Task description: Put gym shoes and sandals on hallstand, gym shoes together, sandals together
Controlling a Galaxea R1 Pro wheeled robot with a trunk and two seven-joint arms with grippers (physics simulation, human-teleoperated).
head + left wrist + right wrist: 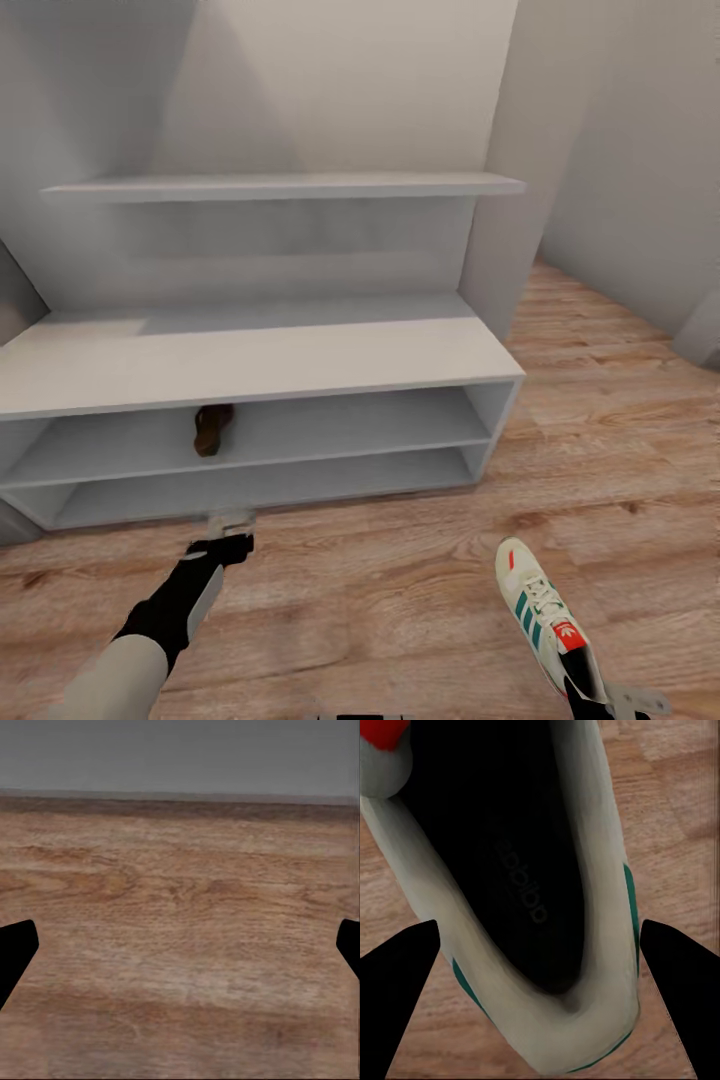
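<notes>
We see the shoe rack [250, 360] straight ahead, a pale grey, matt, boxy unit with a broad flat top and two open shelf rows; a stepped floating shelf [285, 186] hangs above it. One dark brown sandal [212, 429] lies on the upper shelf row, toe pointing outward, left of centre; we take it as already placed, with room beside it for its mate, which we cannot find in these views.

One gym shoe [543, 617] rests on the corridor floor [400, 590], well apart from the rack and to its right; cream upper, teal side stripes, red tongue tab, white laces. The right pincer [540, 967] straddles the heel end, its black fingers spread either side of the dark padded opening; the fingers touch the shoe wall on both sides, so we judge it partly closed and gripping across the heel, the narrowest and stiffest part to hold. We cannot locate the second gym shoe.

The left pincer [231, 522] hangs low over bare plank floor just before the rack's bottom edge; its wrist view shows the fingertips [15, 952] wide apart with nothing between them, so released and empty. The floor is light brown wood grain, smooth, with low sheen.
</notes>
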